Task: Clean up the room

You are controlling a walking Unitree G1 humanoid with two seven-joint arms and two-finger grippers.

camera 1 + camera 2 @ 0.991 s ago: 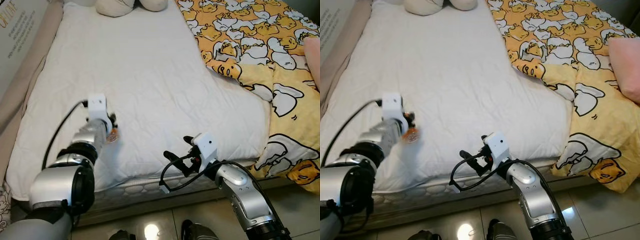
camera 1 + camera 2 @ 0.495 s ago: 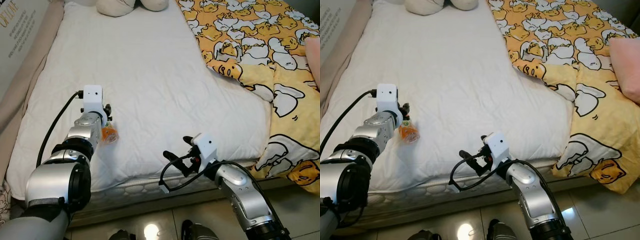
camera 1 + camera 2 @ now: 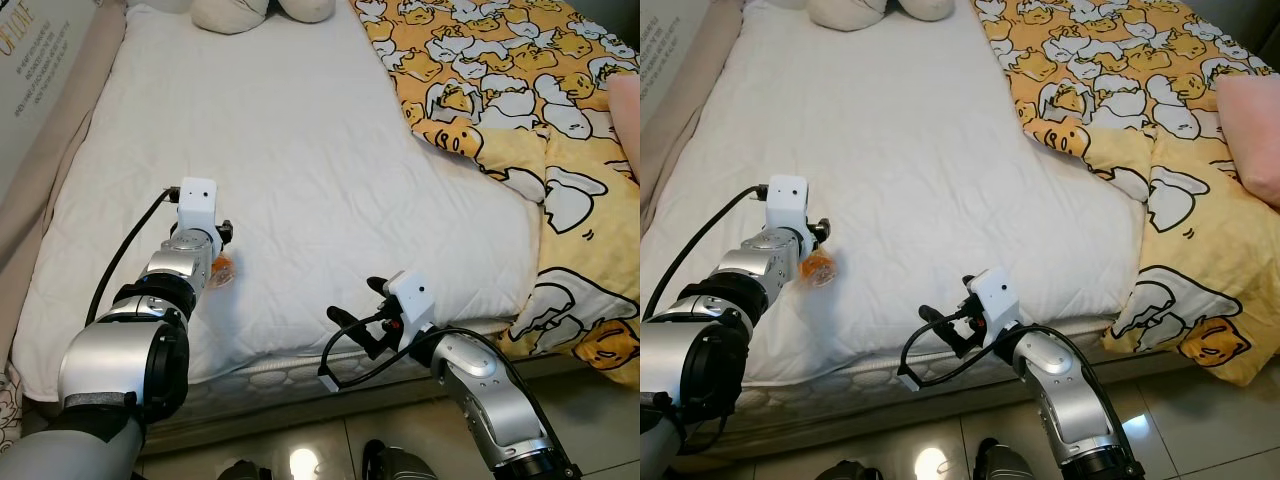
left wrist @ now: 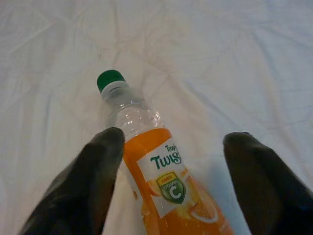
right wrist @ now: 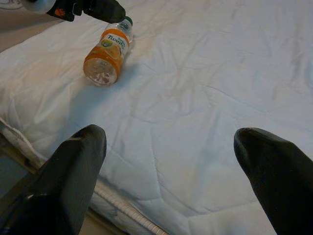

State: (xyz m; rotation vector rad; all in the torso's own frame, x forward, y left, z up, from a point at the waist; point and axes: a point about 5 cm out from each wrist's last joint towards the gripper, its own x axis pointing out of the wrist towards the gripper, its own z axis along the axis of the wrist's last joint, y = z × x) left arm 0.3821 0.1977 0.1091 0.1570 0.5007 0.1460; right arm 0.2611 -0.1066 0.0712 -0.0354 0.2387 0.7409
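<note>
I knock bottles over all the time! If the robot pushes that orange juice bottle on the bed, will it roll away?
Probably a little. The orange juice bottle is round and lies on its side, so a sideways nudge could roll it. The soft white mattress would likely slow it. It looks mostly full, so likely heavy for its size. The left end effector is open around it.

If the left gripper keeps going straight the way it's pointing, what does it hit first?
Most likely the orange juice bottle, lying on the white mattress directly between the left gripper's open jaws. Depth is unclear, but nothing else sits in that line.
</note>
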